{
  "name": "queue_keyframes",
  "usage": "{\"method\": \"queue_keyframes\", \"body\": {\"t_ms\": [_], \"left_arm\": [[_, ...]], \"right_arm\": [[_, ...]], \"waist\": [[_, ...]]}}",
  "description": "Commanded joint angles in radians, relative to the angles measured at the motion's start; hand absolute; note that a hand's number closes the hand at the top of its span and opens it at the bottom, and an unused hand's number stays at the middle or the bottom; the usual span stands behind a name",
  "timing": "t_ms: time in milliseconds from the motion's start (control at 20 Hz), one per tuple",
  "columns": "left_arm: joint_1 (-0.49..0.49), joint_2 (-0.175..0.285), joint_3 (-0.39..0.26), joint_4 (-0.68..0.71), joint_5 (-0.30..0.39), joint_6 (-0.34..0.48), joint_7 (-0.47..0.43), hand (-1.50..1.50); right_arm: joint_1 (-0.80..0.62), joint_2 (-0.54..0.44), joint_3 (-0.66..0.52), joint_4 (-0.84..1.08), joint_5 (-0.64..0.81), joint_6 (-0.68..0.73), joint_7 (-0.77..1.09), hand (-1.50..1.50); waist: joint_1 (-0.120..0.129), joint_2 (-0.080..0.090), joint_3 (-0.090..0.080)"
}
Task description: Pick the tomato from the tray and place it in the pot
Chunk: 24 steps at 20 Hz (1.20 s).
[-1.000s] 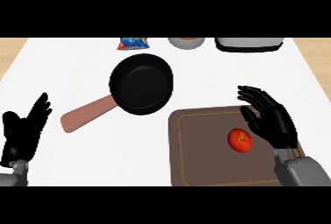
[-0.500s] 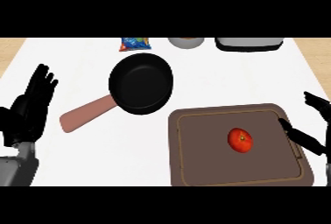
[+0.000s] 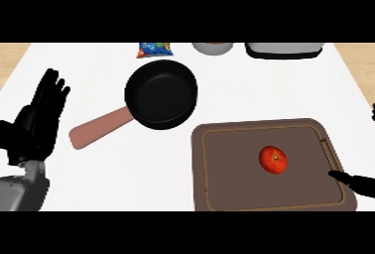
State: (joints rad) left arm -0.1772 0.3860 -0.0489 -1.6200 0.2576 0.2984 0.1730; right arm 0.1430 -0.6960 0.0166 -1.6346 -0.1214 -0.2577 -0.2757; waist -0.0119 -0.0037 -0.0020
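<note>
White tabletop (image 3: 242,89) fills the view, with a blue packet (image 3: 154,48), a grey bowl (image 3: 212,47) and a grey container (image 3: 284,49) lined up along its 12 o'clock edge.

At 9 o'clock the left hand (image 3: 40,124) stands open, fingers straight and pointing up, holding nothing. It has risen from the lower corner over the last second and looks to be at rest, not reaching.

Just toward 11 o'clock of centre lies the black pan (image 3: 161,94), which is the only vessel that could answer to the task's pot. Its reddish handle (image 3: 99,131) runs out toward 8 o'clock. The pan has not moved.

The brown tray (image 3: 234,188) sits at 4 o'clock, its near corner only a narrow gap from the pan's bowl. The tomato (image 3: 273,159) lies on the tray floor a little right of its middle, untouched and where it was before.

At 4 o'clock of the tomato, only a black sliver of the right hand (image 3: 353,181) pokes in over the tray's right rim, and whether that hand is spread or clenched cannot be told. A second ago it hovered open just beside the tomato, and since then it has swung out toward the 3 o'clock edge.

I judge that the pick has not begun, and the right hand must come back over the tray before any grasp.
</note>
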Motion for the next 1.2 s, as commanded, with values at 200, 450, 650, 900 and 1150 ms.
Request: {"method": "queue_keyframes", "body": {"t_ms": [200, 450, 650, 900, 1150], "left_arm": [[-0.027, 0.017, 0.010, 0.021, -0.004, -0.029, 0.009, 0.00], [-0.024, -0.017, -0.005, 0.023, -0.016, -0.020, 0.001, 0.00], [-0.088, -0.020, 0.036, 0.075, -0.007, -0.031, 0.010, 0.00], [0.009, -0.025, 0.062, -0.009, -0.034, -0.059, 0.000, 0.00], [-0.002, -0.055, 0.072, -0.022, -0.041, -0.084, 0.029, 0.00]], "right_arm": [[-0.022, -0.245, 0.140, -0.188, 0.103, 0.191, 0.431, -1.50], [-0.166, -0.247, 0.265, -0.242, 0.147, 0.294, 0.710, -1.50], [-0.249, -0.140, 0.362, -0.303, 0.183, 0.330, 0.904, -1.50], [-0.313, 0.006, 0.342, -0.222, 0.237, 0.395, 0.936, -1.50], [-0.231, 0.045, 0.310, -0.181, 0.317, 0.442, 0.866, -1.50]], "waist": [[0.016, 0.004, -0.003], [0.036, 0.007, -0.001], [0.018, 0.006, 0.001], [0.018, 0.004, 0.002], [0.011, 0.003, 0.002]]}}
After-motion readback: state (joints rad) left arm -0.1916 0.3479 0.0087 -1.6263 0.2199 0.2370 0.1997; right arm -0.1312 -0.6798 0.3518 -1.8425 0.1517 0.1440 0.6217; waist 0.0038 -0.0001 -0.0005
